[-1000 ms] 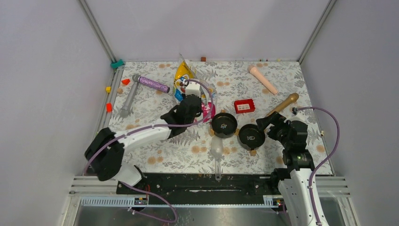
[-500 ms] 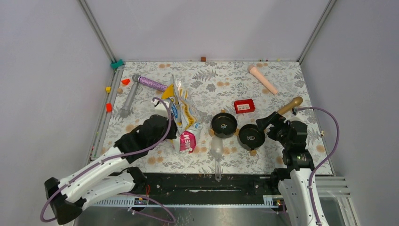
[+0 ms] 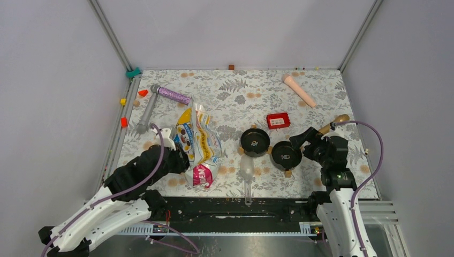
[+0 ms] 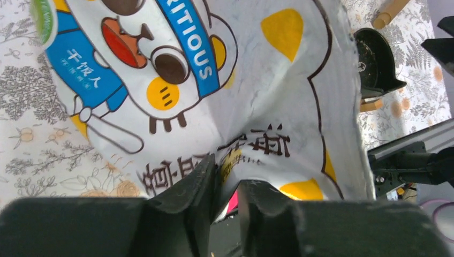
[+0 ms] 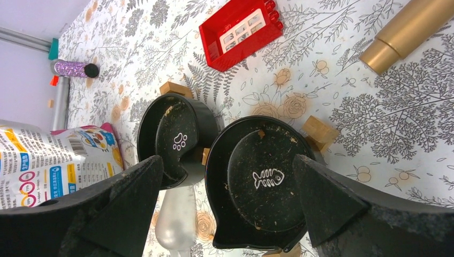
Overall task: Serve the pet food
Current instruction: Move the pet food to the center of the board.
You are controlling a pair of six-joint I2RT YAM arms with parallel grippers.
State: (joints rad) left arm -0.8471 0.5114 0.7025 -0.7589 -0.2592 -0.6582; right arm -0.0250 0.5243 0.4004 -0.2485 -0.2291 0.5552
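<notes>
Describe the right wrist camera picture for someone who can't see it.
Two black bowls, the fishbone bowl and the paw-print bowl, sit framed by the open right gripper. A red box lies beyond them, the pet food bag at left.

A robot test cell in a lab, not a home — plain lilac panel walls [image 3: 53, 80] close in 3 sides, held by bare aluminium posts [image 3: 110, 35]. The table [image 3: 241, 85] wears a floral printed cloth, and the left arm [image 3: 101, 210] and right arm [image 3: 342, 225] are bolted to a black rail [image 3: 225, 209] along its near edge.
</notes>
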